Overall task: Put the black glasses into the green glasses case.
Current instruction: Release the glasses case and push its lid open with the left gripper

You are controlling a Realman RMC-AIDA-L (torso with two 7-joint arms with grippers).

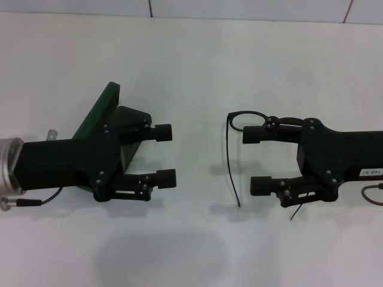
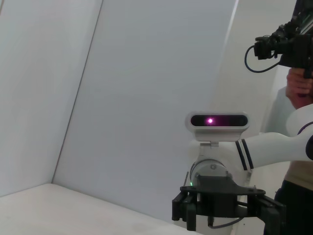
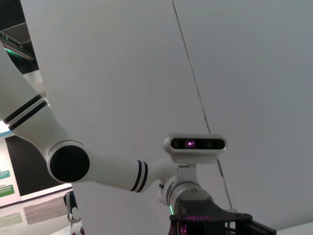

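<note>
The black glasses (image 1: 245,121) lie on the white table (image 1: 197,72), right of centre. One rounded lens, one long temple arm (image 1: 231,167) and the tip of the other show; the rest is hidden under my right gripper (image 1: 253,160). That gripper is open and points left, its far finger (image 1: 258,134) over the frame beside the lens. The green glasses case (image 1: 100,109) lies open at the left, lid raised and dark inside (image 1: 130,116) showing. My left gripper (image 1: 164,155) is open over the case and points right, covering much of it. Neither gripper holds anything.
A wall edge (image 1: 239,9) runs along the far side of the table. The left wrist view shows the other arm's wrist camera, its gripper (image 2: 226,204) and a person with a camera (image 2: 288,46). My left arm also shows in the right wrist view.
</note>
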